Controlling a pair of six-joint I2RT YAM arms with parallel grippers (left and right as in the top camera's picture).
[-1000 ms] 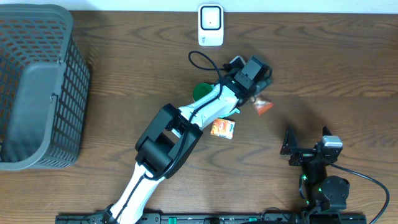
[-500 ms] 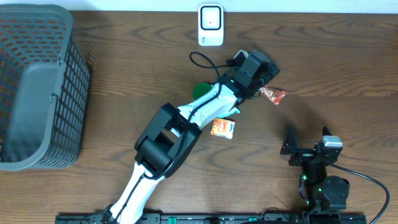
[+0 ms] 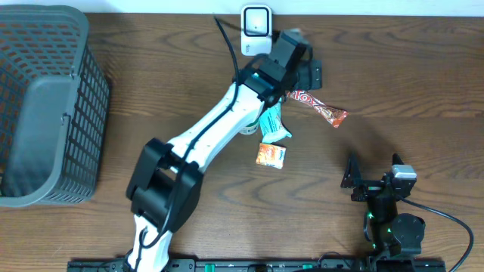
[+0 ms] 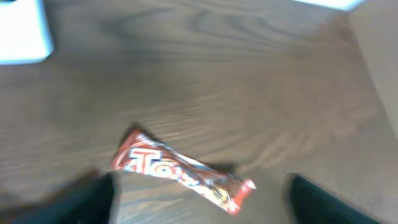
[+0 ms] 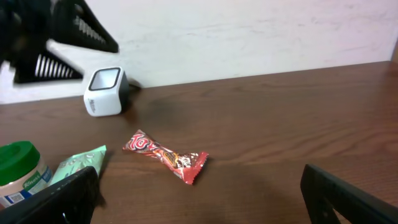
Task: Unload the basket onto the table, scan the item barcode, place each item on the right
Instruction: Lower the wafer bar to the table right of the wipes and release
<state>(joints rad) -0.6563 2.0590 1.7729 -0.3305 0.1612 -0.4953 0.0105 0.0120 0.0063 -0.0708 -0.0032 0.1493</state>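
**Overhead + both wrist views: candy bar lying loose on desk**

- Left arm is stretched toward the 12 o'clock edge of the desk (image 3: 423, 68). Left gripper (image 3: 306, 73) sits just at 4 o'clock of the barcode scanner (image 3: 256, 30).
- Left wrist view: both fingers (image 4: 87, 199) show as dark blurs at the lower corners, spread wide with nothing clamped between them. Jaws are apart and empty.
- The candy bar (image 3: 318, 108), red wrapper with white lettering, lies flat on the wood at about 5 o'clock of the left gripper. Its long axis runs from 10 to 4 o'clock. It casts its own shadow on the desk and is not gripped. It is well apart from the scanner window.
- The right gripper (image 3: 374, 175) is parked near the 5 o'clock corner, jaws fully spread, holding nothing.
- Other items: a mint-green packet (image 3: 274, 125) beside the left forearm; a small orange packet (image 3: 271, 155) just at 6 o'clock of it; a green-lidded jar (image 5: 18, 171), mostly hidden under the arm from overhead.
- A grey mesh basket (image 3: 45, 106) stands at the 9 o'clock side.
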